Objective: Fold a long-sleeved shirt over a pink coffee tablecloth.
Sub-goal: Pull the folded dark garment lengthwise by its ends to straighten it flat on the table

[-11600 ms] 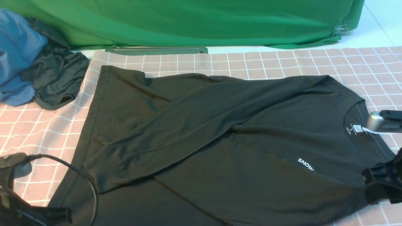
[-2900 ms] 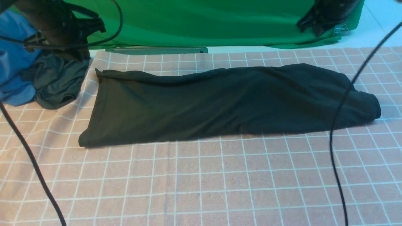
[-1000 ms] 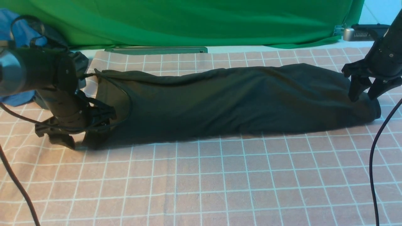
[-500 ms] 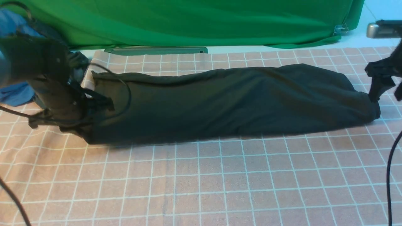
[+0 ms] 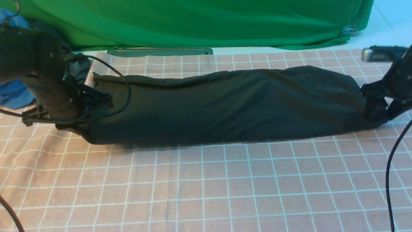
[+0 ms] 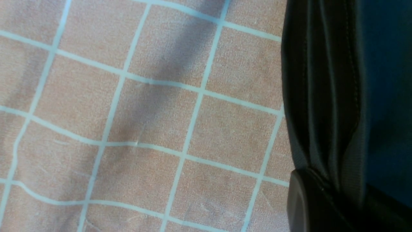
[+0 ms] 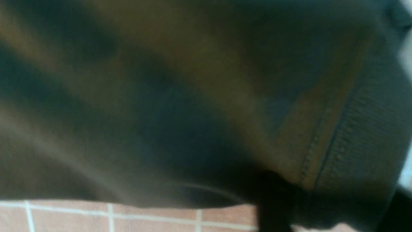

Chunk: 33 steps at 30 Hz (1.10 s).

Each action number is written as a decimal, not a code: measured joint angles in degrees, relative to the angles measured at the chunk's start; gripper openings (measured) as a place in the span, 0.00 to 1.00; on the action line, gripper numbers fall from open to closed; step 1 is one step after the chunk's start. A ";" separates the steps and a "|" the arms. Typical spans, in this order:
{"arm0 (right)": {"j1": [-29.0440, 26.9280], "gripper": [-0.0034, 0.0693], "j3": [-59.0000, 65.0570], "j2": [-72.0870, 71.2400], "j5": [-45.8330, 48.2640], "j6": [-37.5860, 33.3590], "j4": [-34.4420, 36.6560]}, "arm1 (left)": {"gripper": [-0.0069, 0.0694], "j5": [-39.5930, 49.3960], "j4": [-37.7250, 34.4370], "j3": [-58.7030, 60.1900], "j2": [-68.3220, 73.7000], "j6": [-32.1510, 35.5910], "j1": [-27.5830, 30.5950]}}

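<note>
The long-sleeved shirt [image 5: 225, 106] lies folded into a long black band across the pink coffee tablecloth [image 5: 206, 187]. My left gripper [image 5: 66, 127] is at the band's left end, shut on the stacked hem layers [image 6: 322, 96], which run in beside its black finger [image 6: 309, 199] over the checked cloth [image 6: 161, 129]. My right gripper [image 5: 381, 112] is down at the right end. Its jaws stand apart, one on either side of the bunched fabric. The ribbed collar edge [image 7: 363, 135] fills the gap of the right gripper [image 7: 338, 206] just above the cloth [image 7: 145, 216].
A bright green cloth [image 5: 193, 22] hangs along the back, with a flat green bar [image 5: 161, 51] at its foot. A blue garment [image 5: 13, 93] and a dark grey one [image 5: 79, 66] lie behind my left arm. Black cables [image 5: 391, 167] trail from both arms.
My left gripper has closed on the hem and drawn that end slightly left. My right gripper has dropped onto the collar end, its jaws narrowing. Earlier the shirt was folded lengthwise in half.
</note>
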 joint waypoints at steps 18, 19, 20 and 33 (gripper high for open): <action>-6.48 0.18 16.39 -16.54 5.34 1.25 -3.67 | 0.15 11.44 -1.73 3.33 -5.70 -0.22 -0.11; -6.75 0.18 18.45 -17.02 5.34 1.29 -3.79 | 0.15 11.78 -2.20 4.83 -6.18 -0.22 -0.11; -7.05 0.18 19.99 -17.17 5.34 1.29 -3.99 | 0.15 11.95 -2.79 6.33 -6.84 -0.28 -0.11; -7.28 0.47 27.35 -17.54 3.35 4.58 -6.71 | 0.23 14.25 -5.58 12.57 -11.14 -0.28 -0.11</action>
